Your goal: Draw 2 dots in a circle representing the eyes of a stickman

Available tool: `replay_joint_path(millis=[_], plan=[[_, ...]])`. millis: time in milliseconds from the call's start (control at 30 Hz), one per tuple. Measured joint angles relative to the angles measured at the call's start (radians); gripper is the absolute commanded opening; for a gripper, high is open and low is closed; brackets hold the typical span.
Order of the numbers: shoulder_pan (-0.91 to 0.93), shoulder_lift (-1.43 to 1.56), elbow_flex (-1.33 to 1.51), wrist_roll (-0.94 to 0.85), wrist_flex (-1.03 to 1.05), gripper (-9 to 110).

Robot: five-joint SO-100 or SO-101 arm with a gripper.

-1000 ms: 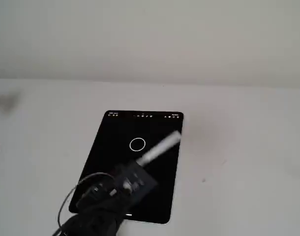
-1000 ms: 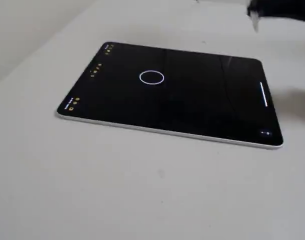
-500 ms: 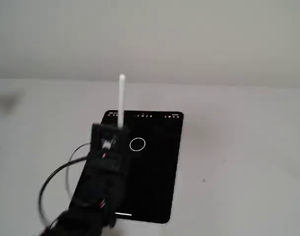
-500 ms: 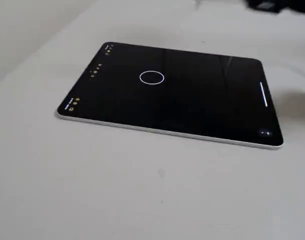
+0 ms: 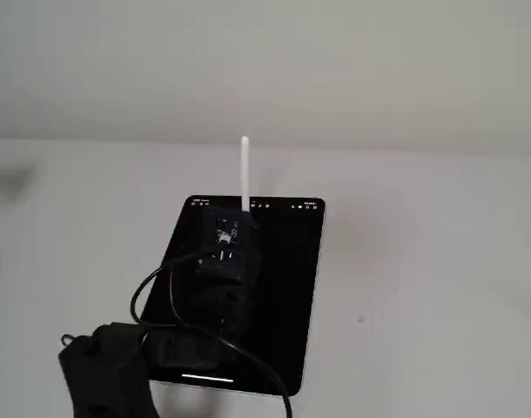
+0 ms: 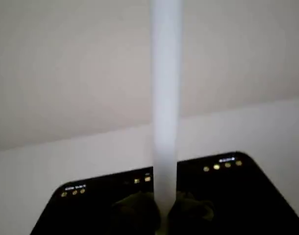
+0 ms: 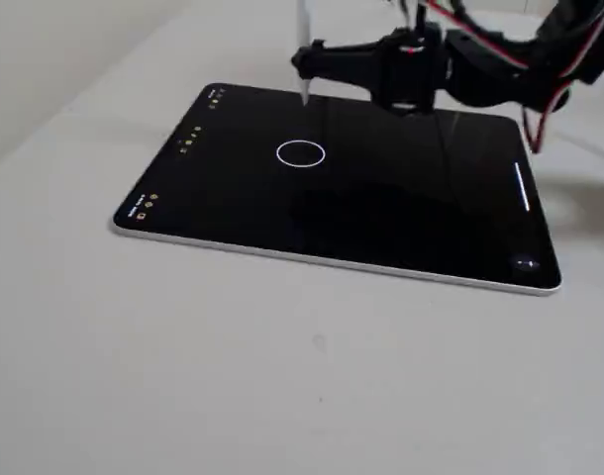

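Counter (image 7: 183, 346): pale and bare around the tablet, seen in both fixed views.
Tablet (image 7: 233, 213): lies flat, black screen lit, a row of small icons (image 7: 188, 139) along its left short edge in the low fixed view.
Circle (image 7: 301, 152): thin white ring in the left half of the screen in that view, empty inside; the dots are not drawn yet. In the other fixed view the arm hides it.
Stylus (image 5: 245, 170): white rod, upright, its tip (image 7: 304, 95) hanging clear of the glass, just beyond the ring's far side in the low view.
Gripper (image 7: 312, 61): jaws closed on the stylus, as the wrist view (image 6: 165, 210) suggests, though that picture is soft, so the hold is a likely reading only.
Arm (image 7: 480, 69): black, reaching in from the right over the screen, red wires along it.
Step in hand: bringing the tip over the ring's inside.
How to do it well: draw the tip back toward the near side until it stands over the ring's left half, keep the rod upright, lower slowly, tap lightly, lift straight off so no streak forms.
Second dot: shift sideways within the ring with the tip raised, then tap again.
Risk: a sliding touch would leave a line, not a dot.
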Motion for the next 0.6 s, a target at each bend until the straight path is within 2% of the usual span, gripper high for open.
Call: replay_joint_path(millis=[600], plan=[[-0.037, -0.089, -0.063, 0.008, 0.0, 0]])
